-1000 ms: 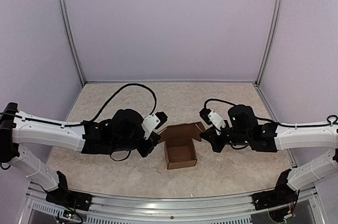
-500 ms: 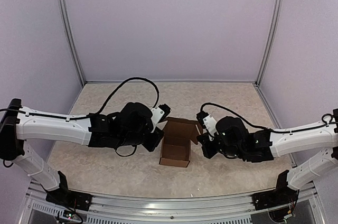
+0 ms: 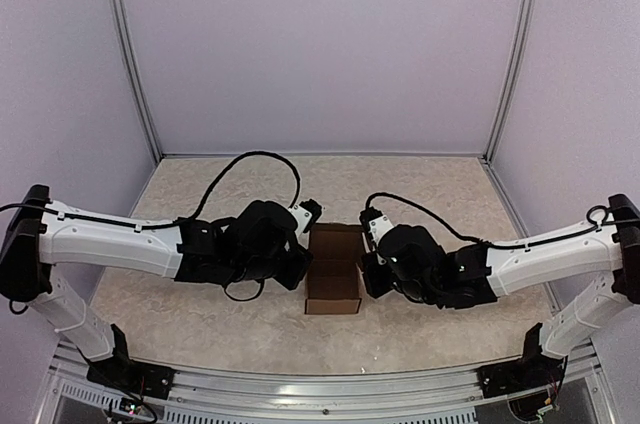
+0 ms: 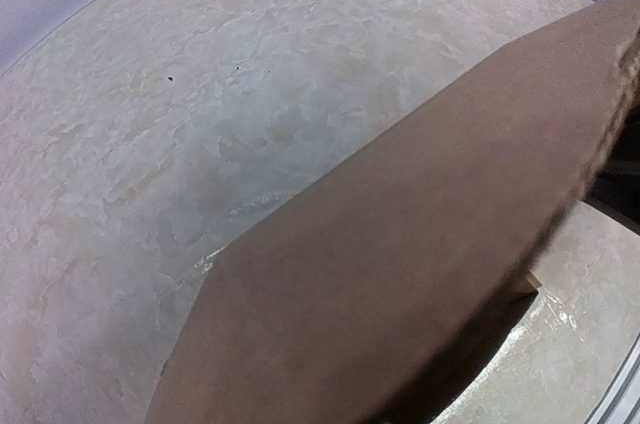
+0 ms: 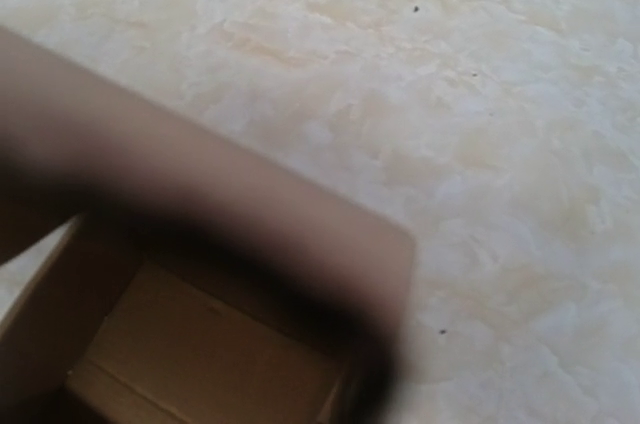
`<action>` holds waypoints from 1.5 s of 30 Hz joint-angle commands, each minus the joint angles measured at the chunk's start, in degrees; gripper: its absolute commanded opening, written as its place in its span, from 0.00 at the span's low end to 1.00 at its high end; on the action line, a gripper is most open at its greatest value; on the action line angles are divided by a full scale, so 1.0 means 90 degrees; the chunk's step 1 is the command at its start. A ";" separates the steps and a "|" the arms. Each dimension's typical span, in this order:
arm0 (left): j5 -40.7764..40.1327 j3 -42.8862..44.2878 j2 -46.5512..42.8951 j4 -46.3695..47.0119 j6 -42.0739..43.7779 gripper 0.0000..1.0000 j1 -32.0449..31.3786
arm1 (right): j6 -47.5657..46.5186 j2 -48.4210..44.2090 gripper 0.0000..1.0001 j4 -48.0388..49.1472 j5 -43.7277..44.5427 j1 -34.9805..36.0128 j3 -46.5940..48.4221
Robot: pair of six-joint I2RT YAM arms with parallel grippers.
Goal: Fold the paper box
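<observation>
The paper box (image 3: 334, 269) is a small brown cardboard cube in the middle of the table, with its lid flap at the far side raised and the top open. My left gripper (image 3: 298, 256) is against its left side and my right gripper (image 3: 370, 262) against its right side. The black wrists hide the fingers of both. In the left wrist view a brown cardboard panel (image 4: 400, 274) fills the lower right and no fingers show. In the right wrist view a blurred flap (image 5: 230, 214) hangs over the box's open inside (image 5: 200, 354), and no fingers show.
The beige mottled table top (image 3: 430, 194) is enclosed by pale purple walls with metal corner posts (image 3: 135, 54). A black cable (image 3: 250, 159) loops over the left arm. A metal rail (image 3: 300, 384) runs along the near edge.
Both arms have moved inward until they flank the box. The box has shifted slightly left, and its rear flap is still raised.
</observation>
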 commanded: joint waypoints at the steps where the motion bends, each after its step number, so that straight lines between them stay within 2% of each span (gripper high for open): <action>1: 0.0203 0.0162 0.0187 0.0273 -0.0321 0.00 -0.0130 | 0.0132 0.0236 0.00 0.0158 -0.0052 0.0350 0.0330; 24: -0.0273 -0.0149 0.0522 0.0258 -0.0638 0.00 -0.0533 | 0.0975 0.1047 0.00 -0.0238 0.1236 0.0997 0.0593; 45: -0.0606 -0.0498 0.0715 0.0118 -0.1142 0.00 -0.1097 | 0.2064 0.1140 0.00 -0.0816 0.1603 0.1336 0.0066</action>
